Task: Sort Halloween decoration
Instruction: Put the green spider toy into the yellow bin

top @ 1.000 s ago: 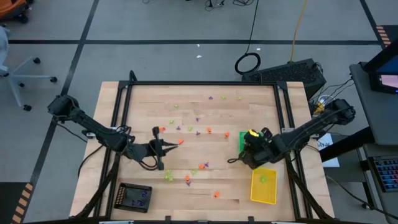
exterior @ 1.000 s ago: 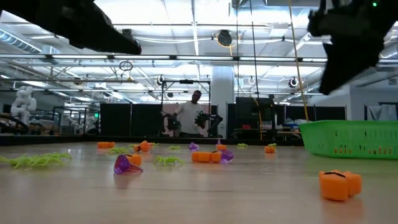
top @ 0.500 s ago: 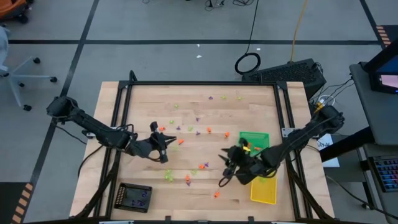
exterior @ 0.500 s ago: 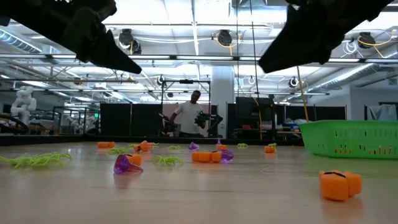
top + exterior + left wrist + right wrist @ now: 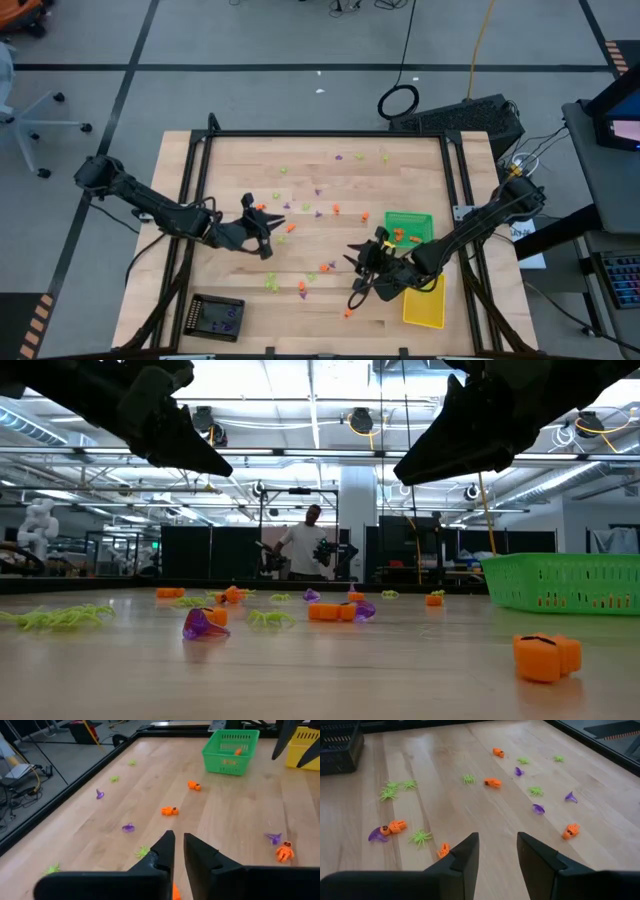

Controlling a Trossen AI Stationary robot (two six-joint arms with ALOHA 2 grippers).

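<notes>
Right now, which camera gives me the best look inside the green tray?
The high view: it looks straight down into the green tray and shows orange pieces lying in it. The low view shows only its mesh side wall. The left wrist view sees it farther off, with orange inside.

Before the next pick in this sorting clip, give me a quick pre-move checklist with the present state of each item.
1. Right tool empty and open: ok; a clear gap, nothing between the fingers.
2. Right tool has a target ahead: ok; a small orange trinket lies on the table just before it.
3. Left tool free of a trinket: cannot tell; its fingers stand nearly together with a narrow gap, and something orange peeks just under them.
4. Green tray ready to receive: ok; upright on the table, orange pieces already inside.
5. Yellow tray reachable: ok; it lies beside the right arm.
6. Arms apart from each other: ok in the high view.
</notes>
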